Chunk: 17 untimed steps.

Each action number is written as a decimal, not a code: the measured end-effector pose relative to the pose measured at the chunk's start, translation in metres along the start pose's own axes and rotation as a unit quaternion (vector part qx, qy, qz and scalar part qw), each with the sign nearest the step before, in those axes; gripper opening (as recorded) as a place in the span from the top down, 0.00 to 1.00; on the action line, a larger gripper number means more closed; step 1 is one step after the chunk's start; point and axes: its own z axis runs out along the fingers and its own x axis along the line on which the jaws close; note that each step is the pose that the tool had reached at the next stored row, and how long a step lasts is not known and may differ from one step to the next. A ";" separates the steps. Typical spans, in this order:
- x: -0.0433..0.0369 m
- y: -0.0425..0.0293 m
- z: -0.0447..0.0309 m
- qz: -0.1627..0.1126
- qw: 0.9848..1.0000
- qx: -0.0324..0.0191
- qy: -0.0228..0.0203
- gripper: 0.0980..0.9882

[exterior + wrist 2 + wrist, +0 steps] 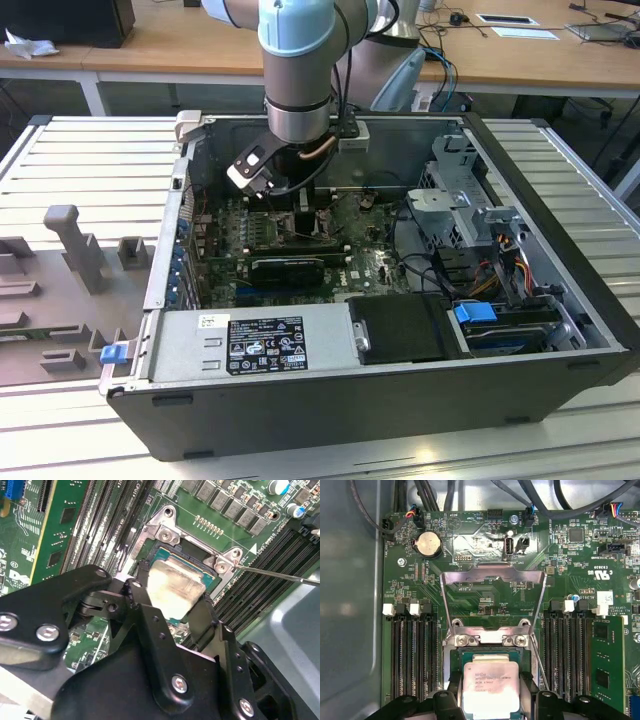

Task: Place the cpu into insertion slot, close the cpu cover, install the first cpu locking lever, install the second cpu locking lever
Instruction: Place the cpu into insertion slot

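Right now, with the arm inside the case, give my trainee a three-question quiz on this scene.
1. True or false: the cpu cover is closed over the cpu.
2. The long black rows either side of the cpu are: A memory slots; B fans; C hard drives.
3. Fill in: the end effector is open around the ____.
Key: 1 false; 2 A; 3 cpu.
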 end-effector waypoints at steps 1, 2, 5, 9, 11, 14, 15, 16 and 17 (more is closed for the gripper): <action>0.0000 0.0000 0.0000 0.000 1.000 0.000 0.000 0.42; 0.0000 0.0000 0.0000 0.000 1.000 0.000 0.000 0.35; -0.0001 -0.0001 0.0002 0.000 1.000 0.000 0.000 0.35; -0.0003 -0.0001 0.0006 0.000 1.000 0.000 -0.001 0.37; -0.0003 -0.0001 0.0007 0.000 1.000 0.000 0.000 0.45; -0.0003 -0.0001 0.0007 0.000 1.000 0.000 0.000 0.45; -0.0003 0.0000 0.0007 0.000 1.000 0.000 0.000 0.45; -0.0003 0.0000 0.0007 0.000 1.000 0.000 0.000 0.43; -0.0003 0.0000 0.0007 0.000 1.000 0.000 0.000 0.43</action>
